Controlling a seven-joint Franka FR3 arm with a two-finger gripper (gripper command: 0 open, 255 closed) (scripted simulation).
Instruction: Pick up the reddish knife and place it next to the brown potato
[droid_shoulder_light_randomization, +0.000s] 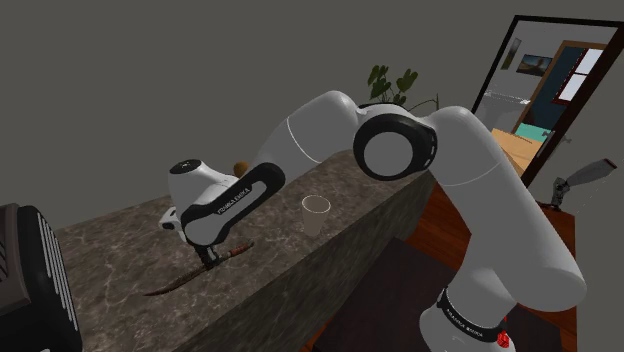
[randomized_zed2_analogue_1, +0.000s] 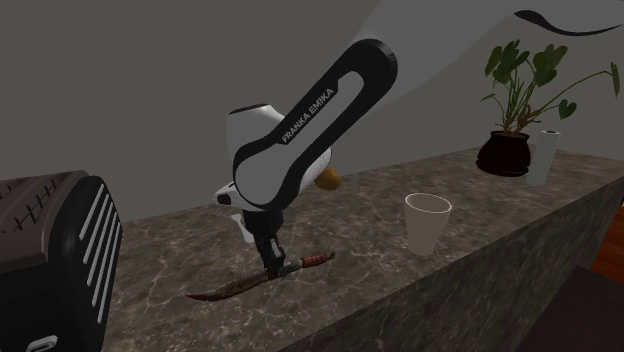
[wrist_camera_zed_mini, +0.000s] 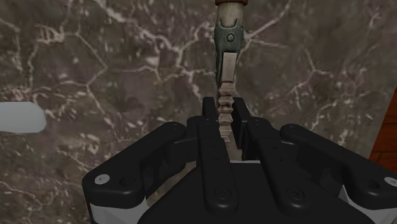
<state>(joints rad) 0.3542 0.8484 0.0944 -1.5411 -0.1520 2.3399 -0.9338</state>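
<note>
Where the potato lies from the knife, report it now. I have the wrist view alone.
Observer: In the second exterior view the brown potato lies on the counter, farther back than the knife. It is past the handle end and partly behind the arm.
Operator: Name whatever stands off the blade's tip.
Observer: A black appliance with slots stands on the counter at that view's left, beyond the tip.
</note>
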